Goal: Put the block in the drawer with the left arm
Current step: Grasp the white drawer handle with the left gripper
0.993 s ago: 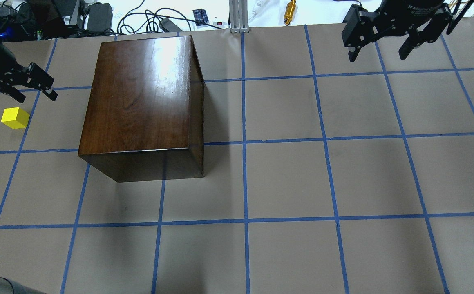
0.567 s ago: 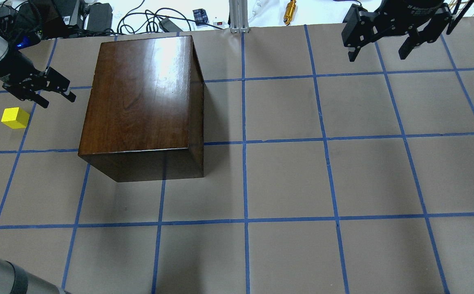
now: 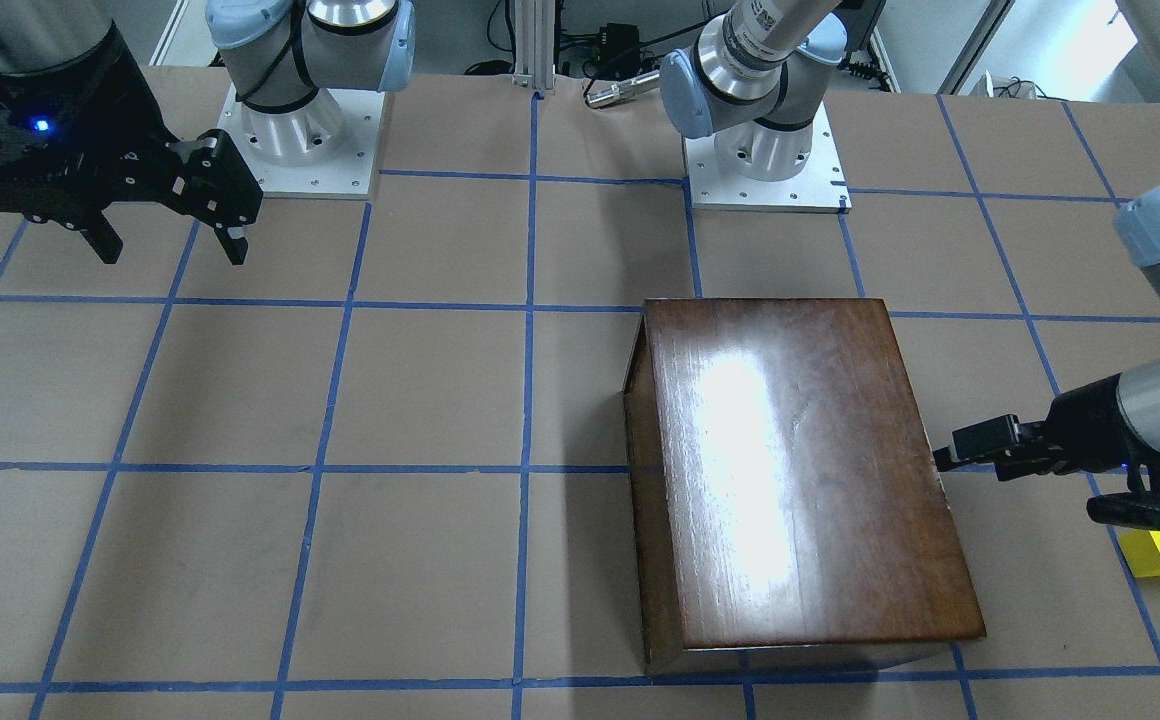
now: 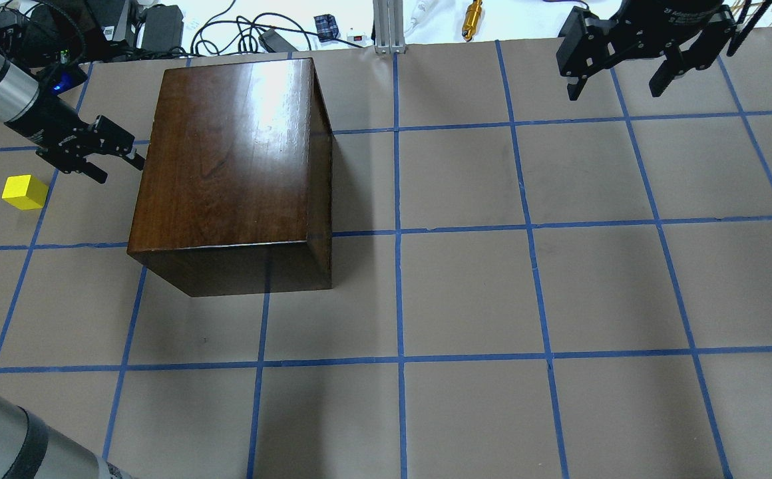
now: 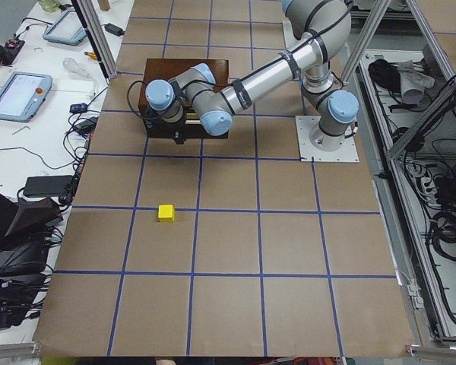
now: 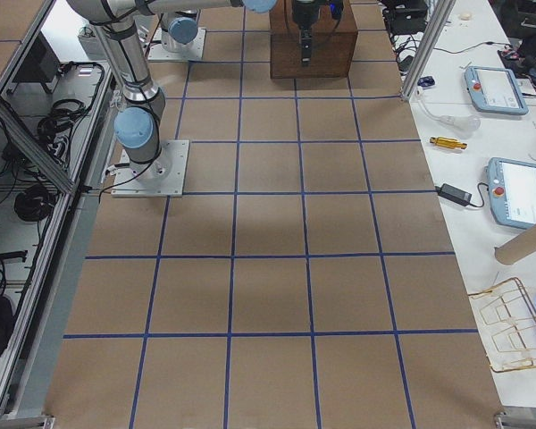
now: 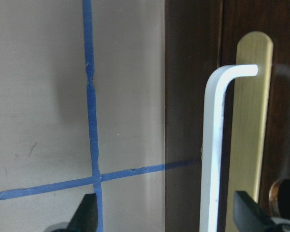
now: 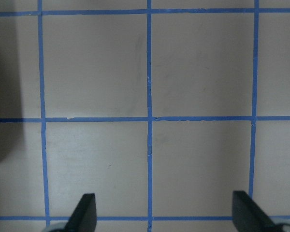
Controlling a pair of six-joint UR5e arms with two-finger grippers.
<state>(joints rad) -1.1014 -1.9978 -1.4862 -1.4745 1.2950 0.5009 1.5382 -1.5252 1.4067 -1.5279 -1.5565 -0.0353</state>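
Block (image 4: 24, 192) sits on the tabletop (image 4: 466, 286) on the robot's left of the dark-brown box (image 4: 226, 153), touching nothing; left claw (image 4: 121, 171) points steeply down between block and box, spread, with its tips just beside the box's left face; its wrist view shows the pale handle (image 7: 215, 145) of the drawer (image 7: 285, 121) between the spread fingers, not gripped; drawer sits shut in the box; right claw (image 4: 615, 90) hangs spread above the tabletop's far right part, holding nothing.
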